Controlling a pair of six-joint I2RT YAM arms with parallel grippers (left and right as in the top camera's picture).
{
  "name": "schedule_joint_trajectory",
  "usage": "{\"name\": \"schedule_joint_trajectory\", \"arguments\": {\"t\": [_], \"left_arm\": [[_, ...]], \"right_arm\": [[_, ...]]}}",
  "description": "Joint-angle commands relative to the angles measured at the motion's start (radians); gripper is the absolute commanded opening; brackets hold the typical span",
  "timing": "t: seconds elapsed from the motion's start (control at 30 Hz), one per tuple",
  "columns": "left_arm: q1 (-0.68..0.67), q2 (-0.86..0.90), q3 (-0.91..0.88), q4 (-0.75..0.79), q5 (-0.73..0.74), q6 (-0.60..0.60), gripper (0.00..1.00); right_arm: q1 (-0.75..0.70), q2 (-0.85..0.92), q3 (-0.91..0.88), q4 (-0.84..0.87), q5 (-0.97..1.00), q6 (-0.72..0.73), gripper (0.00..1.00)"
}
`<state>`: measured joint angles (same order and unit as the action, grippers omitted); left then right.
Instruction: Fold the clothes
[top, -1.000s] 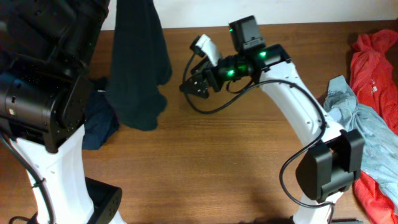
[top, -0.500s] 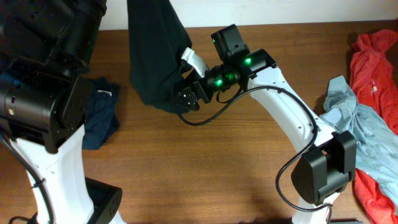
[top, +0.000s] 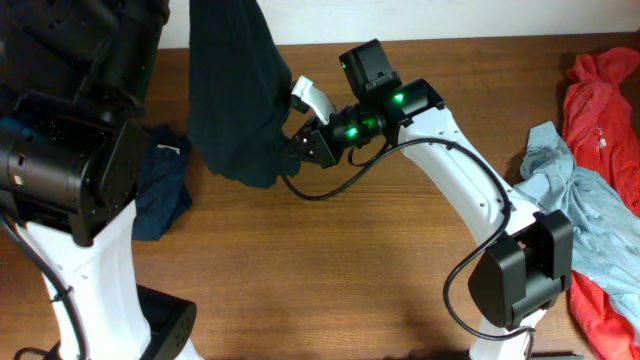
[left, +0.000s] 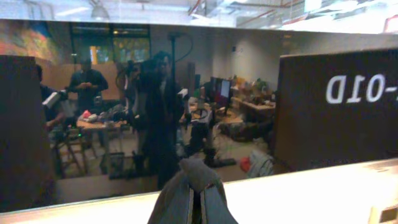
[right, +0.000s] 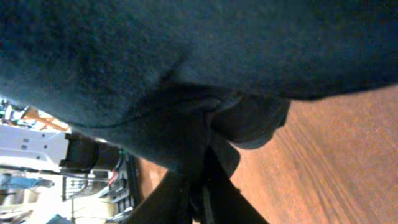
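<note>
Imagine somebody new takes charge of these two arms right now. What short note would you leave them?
Left gripper: shut, seemingly holding the dark shirt by its top; it hangs above the table.
Right gripper: shut on that shirt's lower edge.
Navy garment: crumpled at the table's left. Red-orange garment and grey-blue garment: heaped at the right edge.
Done: nothing folded yet.
Left: spread and fold the shirt, then the others.

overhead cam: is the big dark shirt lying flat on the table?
No, the dark shirt hangs bunched, running off the top of the frame, with its lower edge pinched in the right arm's fingers.
</note>
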<state>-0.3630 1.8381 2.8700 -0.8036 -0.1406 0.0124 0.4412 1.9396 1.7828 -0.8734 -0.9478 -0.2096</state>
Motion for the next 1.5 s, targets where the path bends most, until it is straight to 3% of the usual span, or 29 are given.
{"name": "schedule_joint_trajectory", "arguments": {"t": [0.0,0.13,0.2,0.23,0.5,0.8,1.17,1.47], "left_arm": [[-0.003,-0.016,0.012,-0.009,-0.068,0.046,0.01],[-0.003,-0.016,0.012,-0.047,-0.150,0.080,0.01],[-0.003,-0.016,0.012,-0.066,-0.206,0.099,0.01],[-0.003,-0.016,0.012,-0.087,-0.274,0.106,0.01],[-0.003,-0.016,0.012,-0.142,-0.340,0.140,0.01],[-0.003,-0.016,0.012,-0.164,-0.435,0.163,0.02],[-0.003,-0.016,0.011,-0.268,-0.432,0.158,0.05],[-0.003,-0.015,-0.029,-0.341,-0.245,0.113,0.05]], "right_arm": [[-0.005,-0.029,0.018,-0.019,-0.009,0.017,0.04],[-0.017,-0.075,0.020,-0.042,0.068,0.018,0.04],[-0.031,-0.121,0.027,-0.060,0.154,0.018,0.04],[-0.055,-0.198,0.042,-0.070,0.289,0.046,0.04],[-0.179,-0.455,0.061,-0.064,0.657,0.193,0.04],[-0.288,-0.590,0.062,-0.035,0.673,0.193,0.04],[-0.370,-0.660,0.063,-0.015,0.743,0.258,0.04],[-0.370,-0.663,0.062,-0.045,0.750,0.271,0.04]]}}
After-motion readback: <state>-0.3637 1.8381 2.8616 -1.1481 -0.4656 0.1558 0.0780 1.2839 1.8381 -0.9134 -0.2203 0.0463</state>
